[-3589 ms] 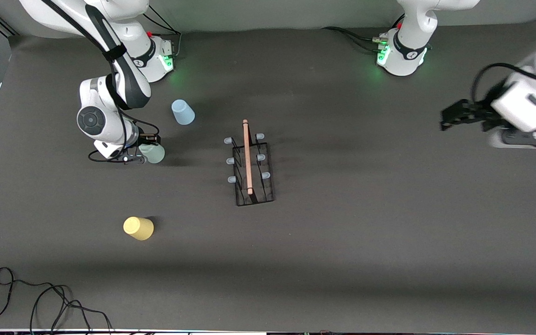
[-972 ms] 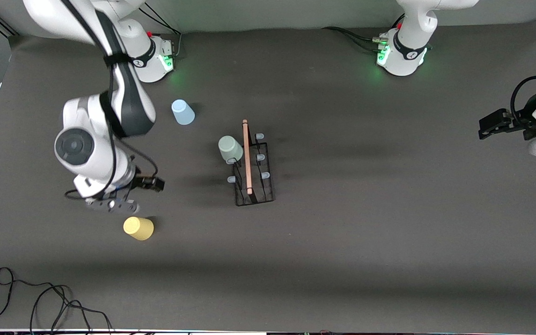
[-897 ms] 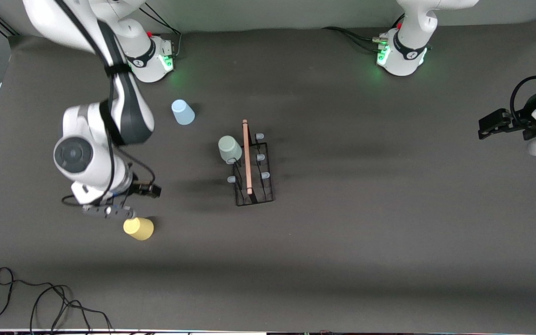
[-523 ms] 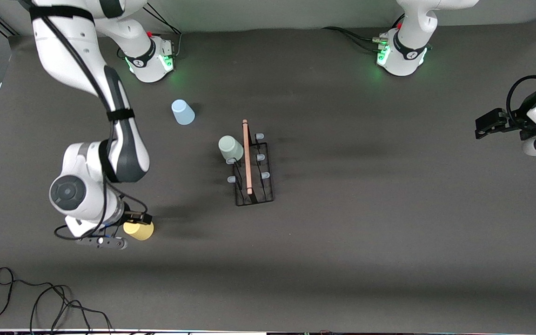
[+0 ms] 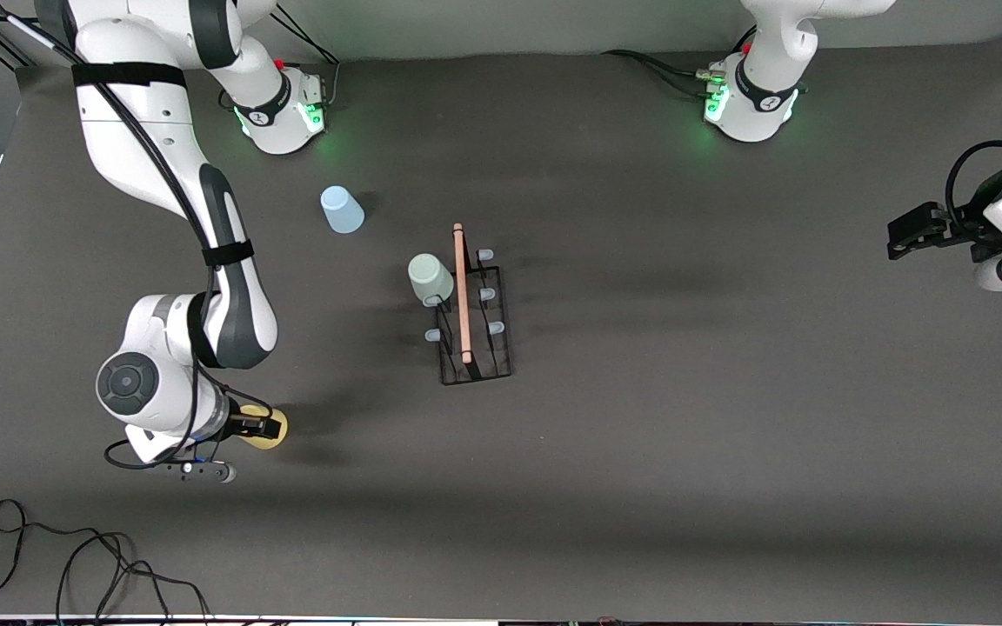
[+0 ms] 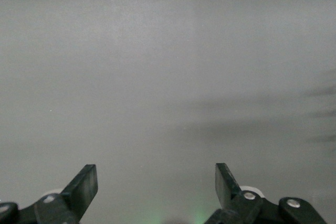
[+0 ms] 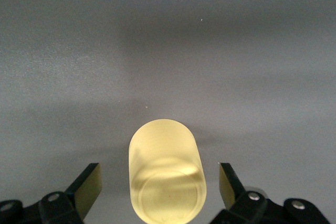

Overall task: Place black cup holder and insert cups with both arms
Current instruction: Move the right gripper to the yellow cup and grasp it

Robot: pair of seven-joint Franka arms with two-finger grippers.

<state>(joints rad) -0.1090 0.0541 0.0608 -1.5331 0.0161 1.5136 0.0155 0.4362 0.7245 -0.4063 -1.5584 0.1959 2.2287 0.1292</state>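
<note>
Three cups: green cup (image 5: 430,278) racked; right gripper (image 7: 157,192) spread around yellow cup (image 7: 167,174); left gripper (image 6: 155,187) spread.

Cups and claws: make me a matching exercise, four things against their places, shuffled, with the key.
Things:
1. pale green cup
2. yellow cup
3. light blue cup
4. left claw

Places:
A. between the open fingers of the right claw
B. on a prong of the black cup holder
C. waiting open at the left arm's end of the table
D. alone on the table near the right arm's base

Pairs: 1-B, 2-A, 3-D, 4-C
</note>
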